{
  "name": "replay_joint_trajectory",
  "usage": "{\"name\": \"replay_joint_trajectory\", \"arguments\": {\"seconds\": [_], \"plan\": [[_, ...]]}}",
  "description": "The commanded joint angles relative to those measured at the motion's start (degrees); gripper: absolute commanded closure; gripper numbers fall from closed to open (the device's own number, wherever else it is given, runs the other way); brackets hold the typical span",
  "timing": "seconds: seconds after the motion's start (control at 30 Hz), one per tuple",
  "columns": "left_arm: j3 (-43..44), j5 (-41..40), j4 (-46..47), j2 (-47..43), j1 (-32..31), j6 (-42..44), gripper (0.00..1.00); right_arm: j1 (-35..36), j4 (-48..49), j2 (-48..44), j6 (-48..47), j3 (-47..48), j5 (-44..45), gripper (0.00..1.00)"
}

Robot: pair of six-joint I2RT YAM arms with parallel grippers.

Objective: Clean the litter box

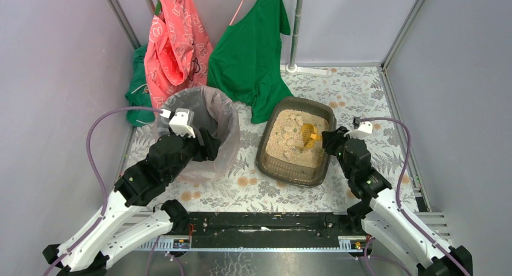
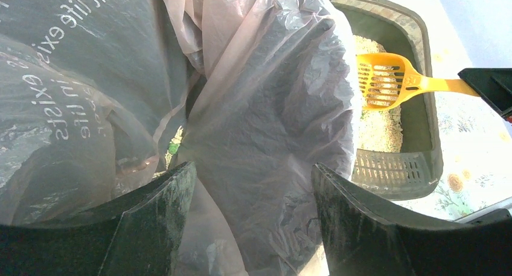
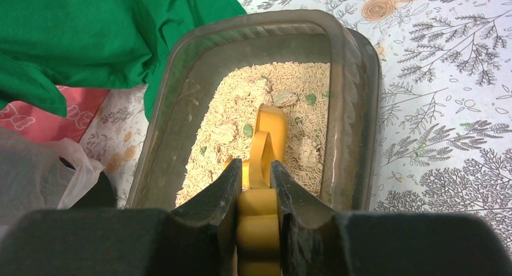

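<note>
Top external view is showing me the litter box [image 1: 293,174] sitting on the floral table cover [image 1: 241,188], right of centre, at about 1 o'clock from the midpoint between the arm bases. The round bin [image 1: 181,102] with its clear bag liner is standing just beside it, at the box's 9 o'clock. A green shirt [image 1: 247,52] is hanging at the back and draping down to the box's 11 o'clock corner, with a pink garment [image 1: 178,46] hanging at 12 o'clock from the bin.

My right gripper [image 3: 256,170] is reaching over the box's 3 o'clock rim and clamping the handle of the yellow scoop [image 1: 310,135], fingers pressed tight on both sides of it. The slotted scoop head is pointing toward 9 o'clock over the beige litter [image 3: 241,107], where pale clumps and a few green bits are lying. I cannot tell whether the head is touching the litter.

My left gripper [image 2: 253,173] is hovering at the bin's 3 o'clock rim with its fingers spread wide, gripping nothing. The crinkled bag liner [image 2: 272,107] is bulging up between them.
</note>
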Motion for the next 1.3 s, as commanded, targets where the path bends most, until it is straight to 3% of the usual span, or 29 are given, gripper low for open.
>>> {"name": "replay_joint_trajectory", "arguments": {"seconds": [0.0, 0.4, 0.7, 0.9, 1.03, 1.1, 1.17, 1.27], "plan": [[1.2, 1.1, 1.4, 0.3, -0.2, 0.2, 0.23, -0.4, -0.2, 3.5, -2.3, 4.8, -1.6, 1.0], [4.4, 4.1, 5.6, 6.1, -0.2, 2.2, 0.21, -0.4, -2.9, 9.1, -3.7, 10.9, -1.0, 1.0], [15.0, 4.4, 2.4, 10.8, -0.2, 6.2, 0.21, -0.4, -8.4, 3.5, -3.2, 10.9, 0.8, 1.0], [16.8, 2.4, 1.5, 10.6, -0.2, 7.1, 0.21, -0.4, -10.0, 2.3, -3.5, 10.2, 0.6, 1.0], [18.4, 5.3, 2.4, 12.0, -0.2, 7.1, 0.21, -0.4, -10.2, 1.2, -2.5, 9.6, -0.2, 1.0], [22.1, 7.8, 1.9, 13.5, -0.2, 6.7, 0.22, -0.4, -9.9, 0.6, -2.4, 9.0, -0.7, 1.0], [26.8, 9.5, 0.0, 15.0, -0.2, 7.0, 0.29, -0.4, -8.9, 0.6, -2.3, 8.2, -1.1, 1.0], [33.0, 7.1, -4.5, 17.5, -0.2, 9.9, 0.32, -0.4, -8.0, 2.1, -2.3, 8.2, -2.0, 1.0]]}}
